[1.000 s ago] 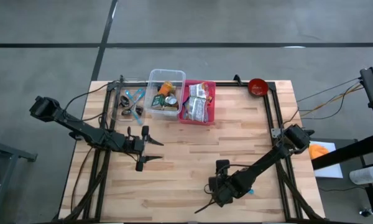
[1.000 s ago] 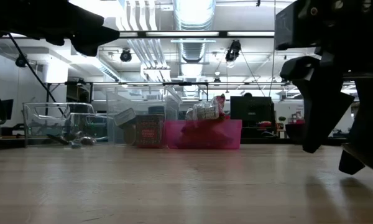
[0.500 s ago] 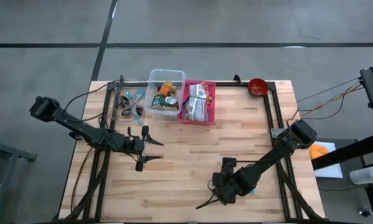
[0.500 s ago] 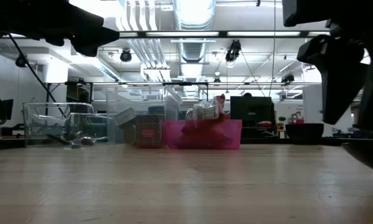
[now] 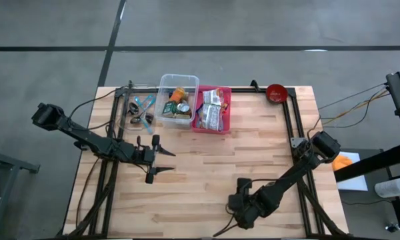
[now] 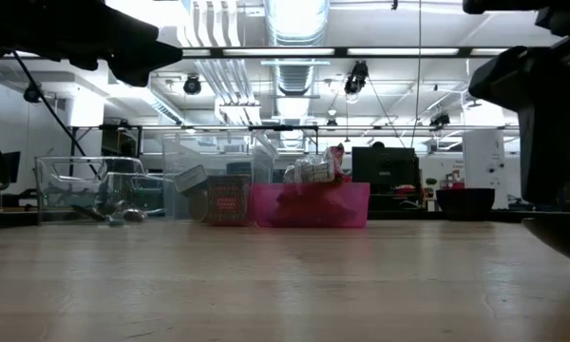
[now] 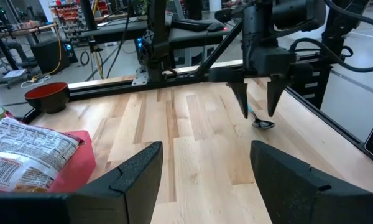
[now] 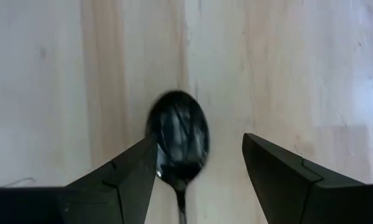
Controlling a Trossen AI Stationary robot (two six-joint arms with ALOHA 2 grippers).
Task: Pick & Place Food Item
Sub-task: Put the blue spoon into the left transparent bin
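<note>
Right gripper points straight down near the table's front edge, jaws spread and empty; a dark spoon lies flat on the wood directly between and below the two fingers, its bowl ahead of the tips, touching neither. Seen from the left wrist, this gripper stands upright above the spoon, with bare wood on all sides of it. The right arm runs back from the gripper toward the table's right edge.

Left gripper hangs over the table's left-centre, jaws released and holding nothing, fingers aimed level across open boards toward the right side.

Beyond its jaws, along the far edge: a pink bin holding food packets, a clear bin of mixed items, a clear tray of utensils, and a red bowl at the far right corner. The broad middle of the table is unoccupied.
</note>
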